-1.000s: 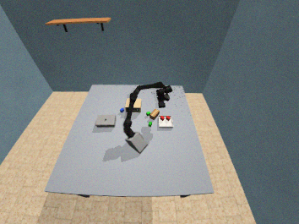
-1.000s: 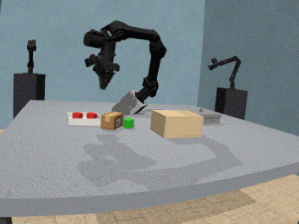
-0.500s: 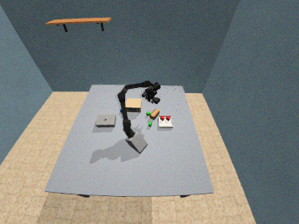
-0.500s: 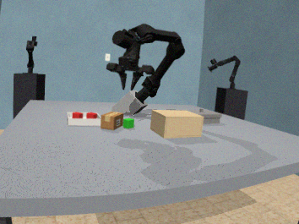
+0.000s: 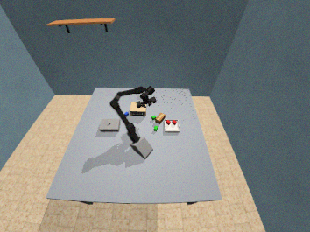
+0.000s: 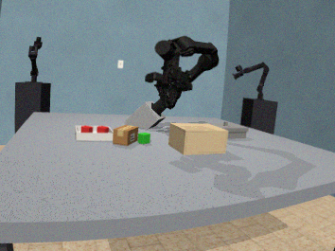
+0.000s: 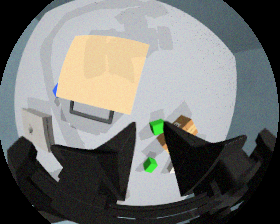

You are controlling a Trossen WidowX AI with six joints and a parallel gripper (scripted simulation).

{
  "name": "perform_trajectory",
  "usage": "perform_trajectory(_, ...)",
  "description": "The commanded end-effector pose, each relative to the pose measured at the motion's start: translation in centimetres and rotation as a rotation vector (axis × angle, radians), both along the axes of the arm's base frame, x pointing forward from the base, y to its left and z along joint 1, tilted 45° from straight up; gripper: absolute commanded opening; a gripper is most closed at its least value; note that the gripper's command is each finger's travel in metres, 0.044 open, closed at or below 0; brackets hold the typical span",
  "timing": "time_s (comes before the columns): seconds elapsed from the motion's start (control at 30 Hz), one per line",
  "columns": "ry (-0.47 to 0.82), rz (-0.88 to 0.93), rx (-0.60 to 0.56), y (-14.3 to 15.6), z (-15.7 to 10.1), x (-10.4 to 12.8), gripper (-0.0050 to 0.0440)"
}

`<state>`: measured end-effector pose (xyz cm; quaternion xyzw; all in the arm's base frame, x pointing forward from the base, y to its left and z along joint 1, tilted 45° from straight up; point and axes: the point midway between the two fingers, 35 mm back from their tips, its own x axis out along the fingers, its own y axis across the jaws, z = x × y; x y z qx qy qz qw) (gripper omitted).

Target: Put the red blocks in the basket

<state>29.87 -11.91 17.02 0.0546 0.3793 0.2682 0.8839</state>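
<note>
The white basket [image 5: 172,126] stands right of the arm and shows in the exterior view [image 6: 94,133]. Two red blocks [image 5: 171,123] [image 6: 94,129] lie in it, also seen low on the table. My gripper [image 5: 143,103] hangs above the tan box [image 5: 137,108], high over it in the exterior view [image 6: 163,102]. In the wrist view the fingers stand apart with a green block on the table showing between them, and the tan box [image 7: 103,72] lies ahead with a dark frame at its near side. The gripper is open and empty.
A small brown box [image 5: 160,117] lies between the tan box and the basket. Two green blocks [image 5: 153,117] [image 5: 155,128] lie near it. A blue block [image 5: 126,113] sits left of the tan box. A flat grey piece [image 5: 109,124] lies further left. The arm's base [image 5: 141,147] stands in front.
</note>
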Motion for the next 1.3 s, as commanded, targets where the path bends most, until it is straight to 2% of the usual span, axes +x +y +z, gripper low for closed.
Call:
perform_trajectory(0.0,-0.134,0.139,-0.114,2.4,0.2,-1.3,0.0148)
perform_trajectory(0.13,-0.297,0.296,-0.255,5.8,0.7,-3.0,0.0148)
perform_trajectory(0.2,-0.379,0.374,-0.325,5.8,0.7,-3.0,0.0148)
perform_trajectory(0.4,-0.627,0.598,-0.545,10.4,0.1,-6.1,0.0148)
perform_trajectory(0.43,-0.669,0.635,-0.581,10.4,0.1,-6.1,0.0148)
perform_trajectory(0.5,-0.669,0.635,-0.581,10.4,0.1,-6.1,0.0148)
perform_trajectory(0.6,-0.774,0.729,-0.674,10.4,0.1,-6.1,0.0148)
perform_trajectory(0.8,-0.774,0.729,-0.674,10.4,0.1,-6.1,0.0148)
perform_trajectory(1.27,-0.774,0.729,-0.674,12.2,-1.6,-4.1,0.0148)
